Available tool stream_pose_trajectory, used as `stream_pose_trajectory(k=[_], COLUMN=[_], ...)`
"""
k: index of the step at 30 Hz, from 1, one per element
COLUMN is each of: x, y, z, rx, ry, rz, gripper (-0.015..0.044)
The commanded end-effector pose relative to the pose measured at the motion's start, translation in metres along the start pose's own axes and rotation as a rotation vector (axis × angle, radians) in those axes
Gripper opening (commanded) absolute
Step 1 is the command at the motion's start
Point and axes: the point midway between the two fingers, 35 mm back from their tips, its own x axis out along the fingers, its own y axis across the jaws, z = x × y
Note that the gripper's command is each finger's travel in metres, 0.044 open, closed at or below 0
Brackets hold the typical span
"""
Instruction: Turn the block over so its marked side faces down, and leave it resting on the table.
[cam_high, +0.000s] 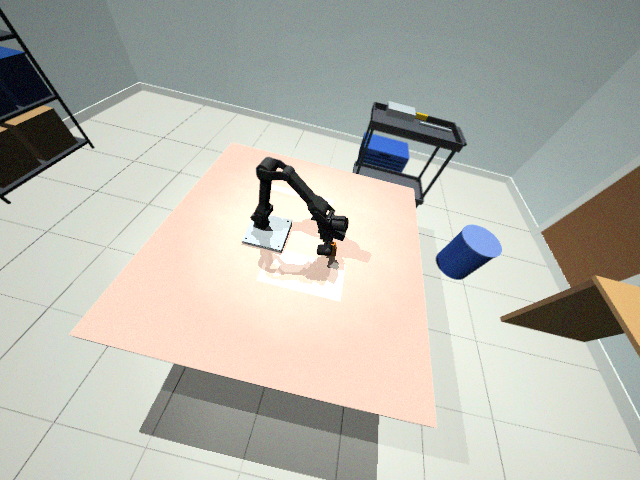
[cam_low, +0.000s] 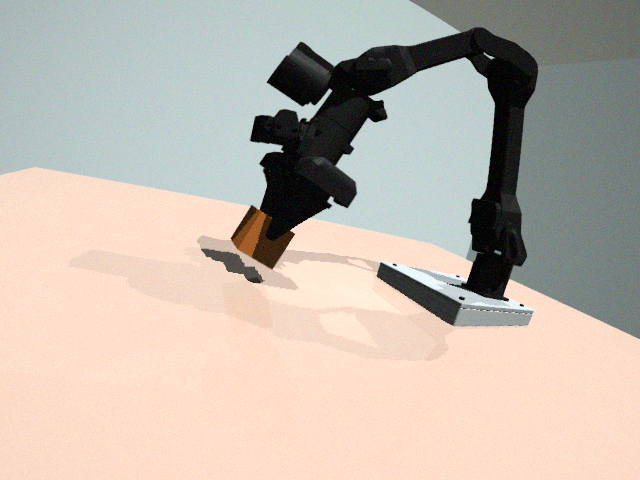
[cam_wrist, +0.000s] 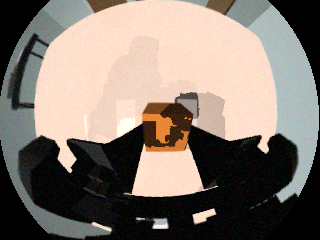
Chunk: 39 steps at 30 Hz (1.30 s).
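The orange block (cam_high: 333, 248) (cam_low: 251, 236) (cam_wrist: 165, 142) is held off the table (cam_high: 206, 320) (cam_low: 310, 413) (cam_wrist: 240, 75), tilted, with its lower edge a little above the surface in the exterior view. My gripper (cam_low: 267, 232) (cam_wrist: 166, 126) is shut on the block, with one finger on each side of it. The gripper points down at a slant, away from the arm's base. In the wrist view the block's near face is orange with dark, ragged shadow patches. I cannot tell which face is marked. The far fingertip is hidden in the exterior view.
The arm's pale base plate (cam_high: 263, 240) (cam_low: 493, 316) stands on the table behind the gripper. Shadows of the arm fall around the block. Off the table are a dark cart (cam_high: 413, 128), a blue cylinder (cam_high: 467, 253) and a shelf rack (cam_high: 43, 164).
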Motion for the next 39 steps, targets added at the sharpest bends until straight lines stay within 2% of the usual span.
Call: stream_pose_trajectory(k=[1,14,27,39], x=[-0.003,-0.001,0.024,0.029], y=[0.0,0.0,-0.002,-0.001], z=[0.001,-0.001,0.0,-0.008], rx=[-0.007,-0.011,-0.002,-0.006], ry=[-0.064,-0.186,-0.392,-0.581], rz=[0.002,-0.001,0.003,0.003], gripper=[0.0,0.0,0.0,0.0])
